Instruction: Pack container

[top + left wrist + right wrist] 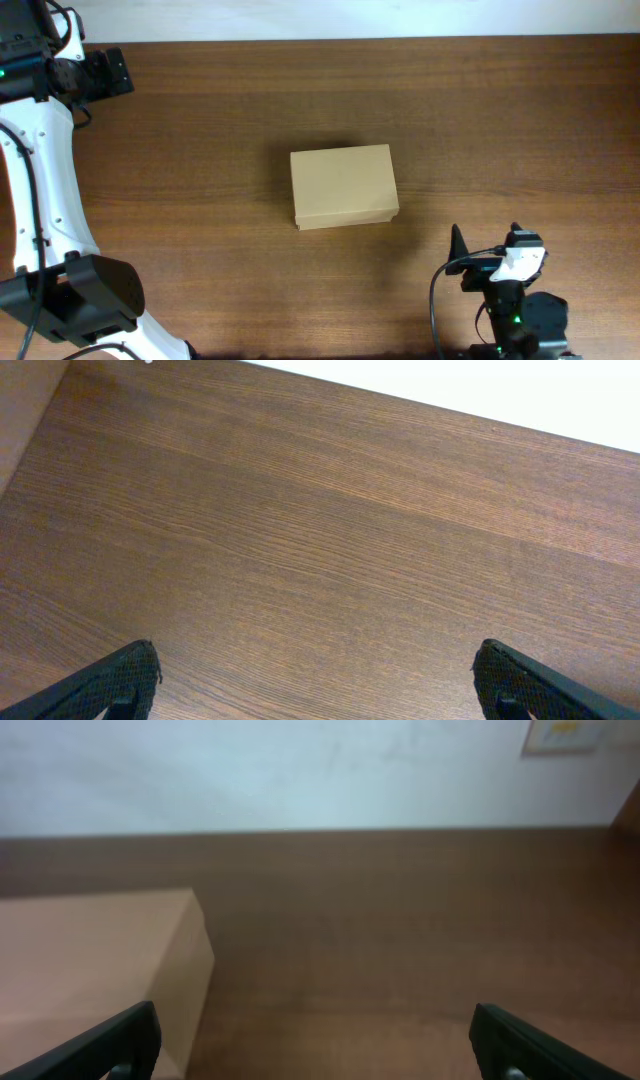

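Brown cardboard container [343, 187], lid shut, flat at the middle of the wooden table [200, 150]. Left gripper [315, 665] spread wide above wood near the far edge. Right gripper [312, 1025] equally agape, container ahead to its left.

Open table [500, 120] surface rings the container [343, 186] on all sides — the lone obstacle, mid-table.

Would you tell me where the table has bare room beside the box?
Bare wood lies left of the cardboard box toward the left arm, and right of it to the table edge. Tighter near the right arm's fingers.
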`<state>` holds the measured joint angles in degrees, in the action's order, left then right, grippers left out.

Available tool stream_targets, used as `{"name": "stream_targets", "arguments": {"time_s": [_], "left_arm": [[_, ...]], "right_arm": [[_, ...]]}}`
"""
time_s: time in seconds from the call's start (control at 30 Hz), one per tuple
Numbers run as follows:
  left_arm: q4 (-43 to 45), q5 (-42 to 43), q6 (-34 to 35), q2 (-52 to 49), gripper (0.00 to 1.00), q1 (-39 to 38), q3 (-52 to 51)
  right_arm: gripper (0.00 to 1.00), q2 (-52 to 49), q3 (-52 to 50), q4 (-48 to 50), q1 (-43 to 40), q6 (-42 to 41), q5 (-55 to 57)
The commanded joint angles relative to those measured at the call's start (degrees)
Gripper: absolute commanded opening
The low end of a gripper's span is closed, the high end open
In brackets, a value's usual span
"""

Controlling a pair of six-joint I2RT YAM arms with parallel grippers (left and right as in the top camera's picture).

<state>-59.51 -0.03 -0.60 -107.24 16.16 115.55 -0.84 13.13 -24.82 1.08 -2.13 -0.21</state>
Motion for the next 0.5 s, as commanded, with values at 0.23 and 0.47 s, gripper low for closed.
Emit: {"name": "stream_targets", "arguments": {"time_s": [0.23, 0.47], "left_arm": [[0.0, 0.0, -0.3, 1.2, 1.0, 0.1, 1.1], [0.0, 0.0, -0.3, 1.2, 1.0, 0.1, 1.1]], "right_arm": [[0.99, 0.7, -5.7, 0.4, -0.5, -0.1, 0.9], [0.99, 0.7, -6.1, 0.6, -0.5, -0.1, 0.9]]}}
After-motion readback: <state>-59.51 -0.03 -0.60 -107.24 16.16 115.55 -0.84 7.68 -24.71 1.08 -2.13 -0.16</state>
